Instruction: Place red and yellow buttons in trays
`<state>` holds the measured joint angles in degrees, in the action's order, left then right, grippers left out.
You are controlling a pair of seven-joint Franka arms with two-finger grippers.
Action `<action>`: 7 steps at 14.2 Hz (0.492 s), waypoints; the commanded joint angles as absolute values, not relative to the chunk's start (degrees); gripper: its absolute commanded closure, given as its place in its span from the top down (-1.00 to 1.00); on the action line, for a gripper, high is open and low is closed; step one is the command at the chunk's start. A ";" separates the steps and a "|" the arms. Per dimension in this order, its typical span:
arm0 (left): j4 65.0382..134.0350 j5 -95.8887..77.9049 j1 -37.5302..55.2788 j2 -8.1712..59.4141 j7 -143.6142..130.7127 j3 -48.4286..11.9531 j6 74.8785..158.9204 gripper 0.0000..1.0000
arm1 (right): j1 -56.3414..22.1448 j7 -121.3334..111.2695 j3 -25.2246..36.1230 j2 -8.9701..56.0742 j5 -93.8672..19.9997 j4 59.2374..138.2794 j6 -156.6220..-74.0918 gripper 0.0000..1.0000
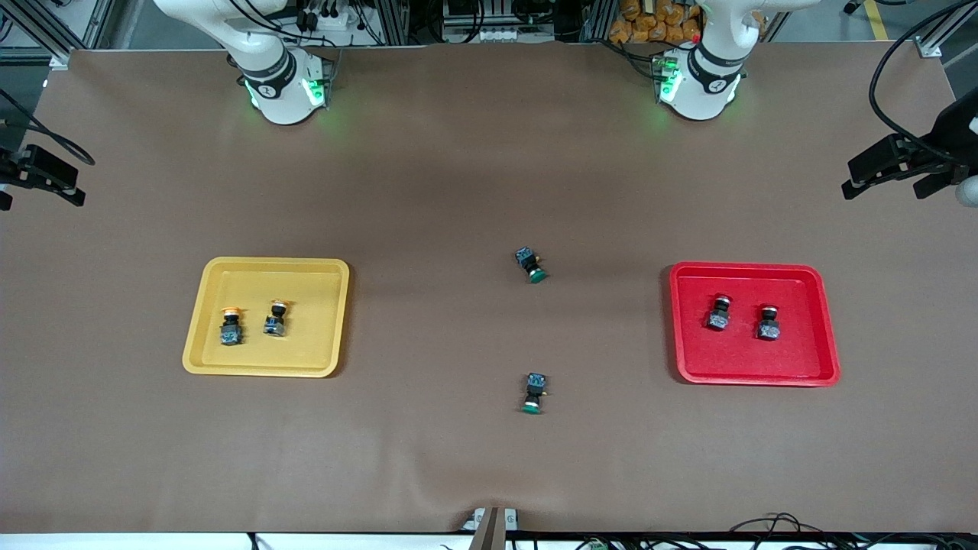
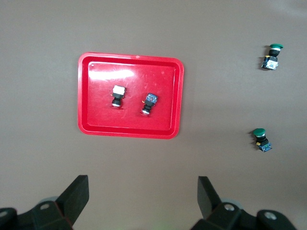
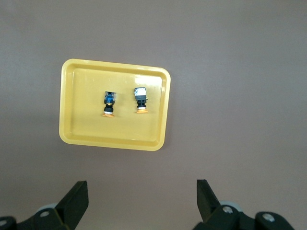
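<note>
Two trays: one yellow tray [image 1: 266, 316] and one red tray [image 1: 754, 323]. Six push-button switches: two yellow-capped [image 1: 231, 325], two red-capped [image 1: 718, 312], two green-capped [image 1: 530, 264].

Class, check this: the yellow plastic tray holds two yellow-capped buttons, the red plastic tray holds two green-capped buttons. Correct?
Not quite. The red plastic tray holds two red-capped buttons, as the front view shows. The yellow plastic tray does hold two yellow-capped buttons.
</note>
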<state>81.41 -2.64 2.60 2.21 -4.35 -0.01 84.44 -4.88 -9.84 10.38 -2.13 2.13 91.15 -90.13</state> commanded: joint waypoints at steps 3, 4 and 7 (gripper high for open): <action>81.56 -3.51 2.46 2.28 -4.31 0.61 84.90 1.00 | -4.22 -10.72 10.20 -1.32 1.49 90.00 -89.82 1.00; 81.48 -3.52 2.37 2.37 -4.31 0.53 84.90 1.00 | -4.22 -10.72 10.20 -1.32 1.58 90.00 -89.91 1.00; 81.47 -3.52 2.11 2.37 -4.39 0.26 84.90 1.00 | -4.31 -10.72 10.20 -1.32 1.93 90.00 -90.17 1.00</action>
<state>81.42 -2.64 2.33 2.51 -4.35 0.28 84.44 -4.88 -9.84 10.39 -1.97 2.14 91.15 -90.17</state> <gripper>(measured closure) 0.000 0.000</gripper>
